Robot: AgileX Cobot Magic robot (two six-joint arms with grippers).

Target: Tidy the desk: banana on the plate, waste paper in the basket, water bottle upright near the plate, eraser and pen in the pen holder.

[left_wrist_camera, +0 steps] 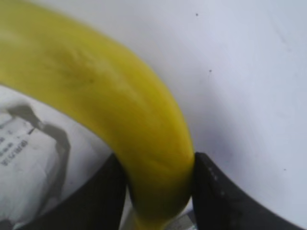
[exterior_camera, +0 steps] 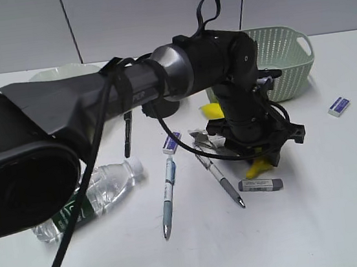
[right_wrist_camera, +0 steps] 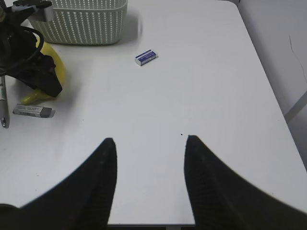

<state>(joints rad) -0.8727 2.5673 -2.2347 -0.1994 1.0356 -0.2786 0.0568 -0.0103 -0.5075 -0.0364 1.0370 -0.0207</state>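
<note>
My left gripper [exterior_camera: 259, 157] reaches across the middle of the desk [exterior_camera: 343, 204] and is shut on the banana [exterior_camera: 257, 169]. In the left wrist view the yellow banana [left_wrist_camera: 120, 110] sits squeezed between both black fingers [left_wrist_camera: 160, 179], low over the desk. The banana also shows in the right wrist view [right_wrist_camera: 53, 72]. My right gripper [right_wrist_camera: 148, 143] is open and empty above bare desk. The water bottle [exterior_camera: 104, 189] lies on its side at the left. The plate [exterior_camera: 54, 73] is at the back left, mostly behind the arm. The basket [exterior_camera: 284, 52] stands at the back right. The pen holder is at the back middle, partly behind the arm.
Two pens [exterior_camera: 167, 193] [exterior_camera: 220, 178] and a black pen [exterior_camera: 128, 133] lie in the middle. A grey eraser [exterior_camera: 260, 184] lies by the banana, a blue-white eraser [exterior_camera: 339, 106] at the right, and a small one [exterior_camera: 172, 142] by the pens. A crumpled scrap [exterior_camera: 201, 136] lies beside the gripper.
</note>
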